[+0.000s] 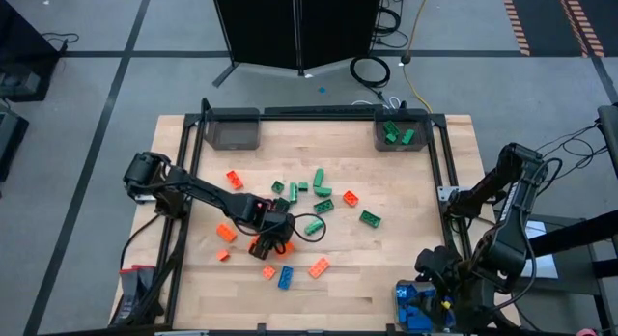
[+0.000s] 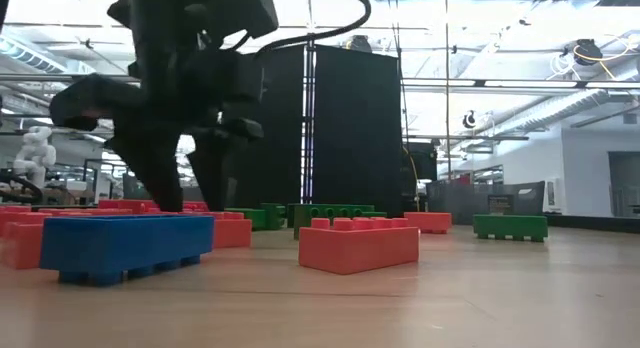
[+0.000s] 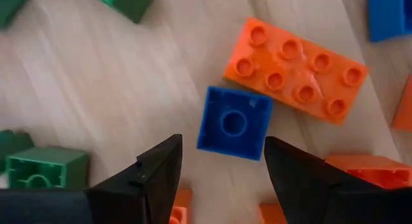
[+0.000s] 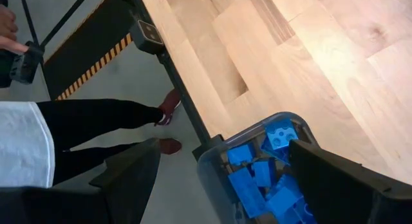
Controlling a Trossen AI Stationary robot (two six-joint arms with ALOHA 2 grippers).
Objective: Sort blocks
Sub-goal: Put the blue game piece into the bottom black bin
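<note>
Two grippers logged: left gripper (image 3: 222,163), fingers spread and empty, poised over a small blue block (image 3: 234,123) lying stud-side down beside an oblong orange block (image 3: 296,69) mid-table, pick pending, likely descent and closure next; right gripper (image 4: 225,176) open above blue-filled bin (image 4: 215,161).

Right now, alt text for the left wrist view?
The left end effector, open, hovers above a small blue square block lying hollow side up on the wooden table. An oblong orange block lies just beyond it, studs up, with green blocks off to the side.
</note>
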